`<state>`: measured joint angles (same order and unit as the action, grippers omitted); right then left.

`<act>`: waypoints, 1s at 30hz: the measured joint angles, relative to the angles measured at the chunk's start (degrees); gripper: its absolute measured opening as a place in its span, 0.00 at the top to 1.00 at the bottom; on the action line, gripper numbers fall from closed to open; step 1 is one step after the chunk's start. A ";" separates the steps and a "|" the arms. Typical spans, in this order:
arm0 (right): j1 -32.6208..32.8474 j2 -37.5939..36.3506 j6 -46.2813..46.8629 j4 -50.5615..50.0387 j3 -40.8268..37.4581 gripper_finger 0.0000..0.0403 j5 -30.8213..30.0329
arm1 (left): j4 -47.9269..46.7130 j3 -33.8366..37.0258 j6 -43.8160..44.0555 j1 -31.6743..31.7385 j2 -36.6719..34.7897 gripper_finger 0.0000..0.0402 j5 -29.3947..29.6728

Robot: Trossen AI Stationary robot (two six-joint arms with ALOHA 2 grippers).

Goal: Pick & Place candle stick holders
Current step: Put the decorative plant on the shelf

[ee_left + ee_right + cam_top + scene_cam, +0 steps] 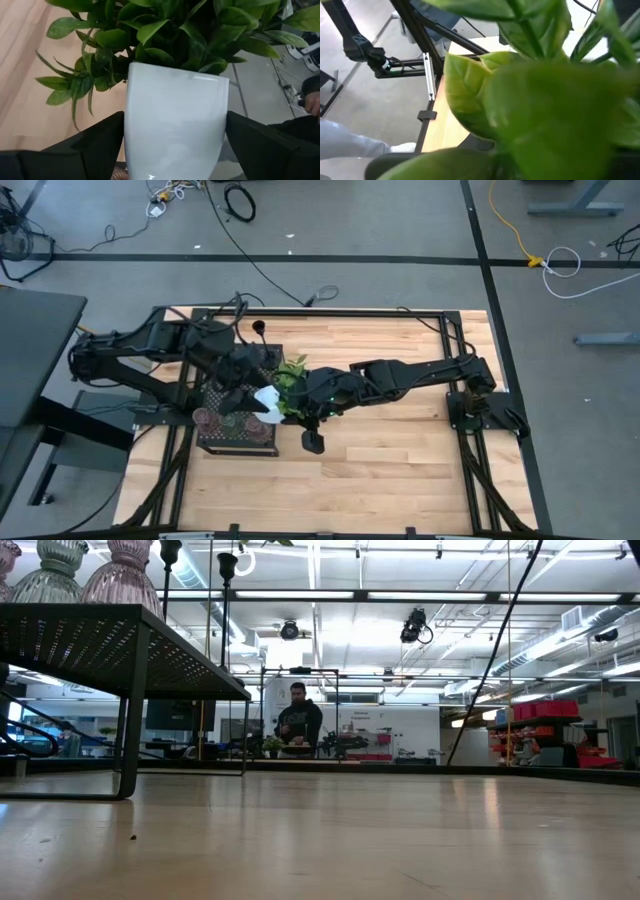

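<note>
White pot [175,125] — left tool [175,145] astride

No readable text, labels, brands or numbers appeared in any view. Signage on the far room wall in the low view was too small to make out.

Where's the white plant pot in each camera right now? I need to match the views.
High view: white pot just left of centre, beside the black stand.
Low view: not in it.
Left wrist view: pot fills the middle, between the left end effector's fingers.
Right wrist view: only leaves.
Shared landmark: the green leaves.
</note>
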<state>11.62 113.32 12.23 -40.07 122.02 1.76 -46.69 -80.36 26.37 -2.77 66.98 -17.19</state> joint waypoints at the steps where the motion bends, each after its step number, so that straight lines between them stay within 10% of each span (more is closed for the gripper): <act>1: -0.11 0.00 0.00 0.02 0.00 1.00 0.03 | -0.06 0.00 -0.04 0.00 0.07 0.15 -0.69; 30: -1.29 -0.63 0.61 -2.97 0.02 1.00 0.51 | -0.33 0.10 1.85 0.11 2.68 0.15 -9.97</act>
<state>10.33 112.68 12.84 -43.04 122.04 2.27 -47.03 -80.26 28.22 -2.66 69.65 -27.16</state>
